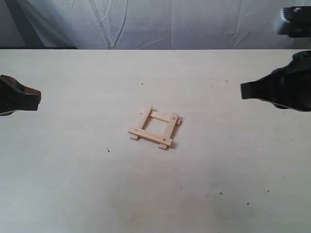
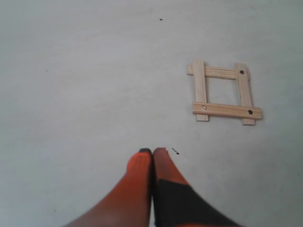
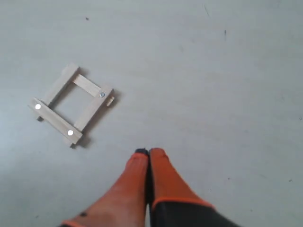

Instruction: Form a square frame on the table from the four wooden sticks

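The four wooden sticks lie as a small square frame in the middle of the table, overlapping at the corners with ends sticking out. The same square frame shows in the left wrist view and again, as the square frame, in the right wrist view. My left gripper is shut and empty, well apart from the frame; in the exterior view the left gripper sits at the left edge. My right gripper is shut and empty too, with the right gripper hanging above the table's right side.
A wrinkled white cloth hangs behind the table's far edge. A few tiny dark specks dot the tabletop. Bare table lies on every side of the frame.
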{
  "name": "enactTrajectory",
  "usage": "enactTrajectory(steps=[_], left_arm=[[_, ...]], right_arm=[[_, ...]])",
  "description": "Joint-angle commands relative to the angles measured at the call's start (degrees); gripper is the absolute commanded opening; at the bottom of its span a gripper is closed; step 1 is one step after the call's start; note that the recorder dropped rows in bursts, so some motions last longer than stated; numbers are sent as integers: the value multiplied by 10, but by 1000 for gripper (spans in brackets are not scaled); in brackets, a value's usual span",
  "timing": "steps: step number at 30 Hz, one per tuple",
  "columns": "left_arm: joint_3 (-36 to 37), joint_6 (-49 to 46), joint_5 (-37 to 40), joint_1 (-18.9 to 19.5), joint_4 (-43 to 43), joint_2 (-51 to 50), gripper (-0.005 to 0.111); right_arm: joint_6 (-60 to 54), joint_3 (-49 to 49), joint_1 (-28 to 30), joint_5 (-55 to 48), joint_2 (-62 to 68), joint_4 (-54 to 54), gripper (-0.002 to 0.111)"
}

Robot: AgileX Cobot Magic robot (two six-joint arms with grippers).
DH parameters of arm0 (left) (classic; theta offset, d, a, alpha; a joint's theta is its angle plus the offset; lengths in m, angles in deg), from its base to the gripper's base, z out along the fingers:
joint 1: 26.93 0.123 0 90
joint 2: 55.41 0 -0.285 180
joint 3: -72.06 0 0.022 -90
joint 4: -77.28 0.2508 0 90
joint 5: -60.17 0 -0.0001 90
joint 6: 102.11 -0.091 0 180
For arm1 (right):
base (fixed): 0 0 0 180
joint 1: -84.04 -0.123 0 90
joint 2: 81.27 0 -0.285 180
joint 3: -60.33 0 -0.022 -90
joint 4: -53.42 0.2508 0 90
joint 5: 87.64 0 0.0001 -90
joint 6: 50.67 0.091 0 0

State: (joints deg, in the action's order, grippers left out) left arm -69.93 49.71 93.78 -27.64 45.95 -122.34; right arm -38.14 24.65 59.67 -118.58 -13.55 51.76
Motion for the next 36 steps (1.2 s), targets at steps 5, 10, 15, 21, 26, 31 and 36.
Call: enactTrajectory(steps=[5,10,15,21,26,31,36], left_arm=[[3,-108,7,25,-112,4,0],[3,-108,-27,25,-112,5,0],[3,-108,-46,25,-110,5,0],[3,-108,-46,25,-110,5,0],[3,-108,-52,25,-110,5,0],[3,-108,-52,25,-110,5,0],[3,-108,-54,25,-110,5,0]], right_arm=[[1,-100,3,47,-212,-71,0],[1,-139,3,46,-321,-124,0],[1,-141,3,45,-377,-130,0],[2,-141,3,46,-391,-130,0],[2,-141,3,46,-391,-129,0],[-1,-144,6,42,-402,-141,0],[-1,-144,76,44,-434,-151,0]])
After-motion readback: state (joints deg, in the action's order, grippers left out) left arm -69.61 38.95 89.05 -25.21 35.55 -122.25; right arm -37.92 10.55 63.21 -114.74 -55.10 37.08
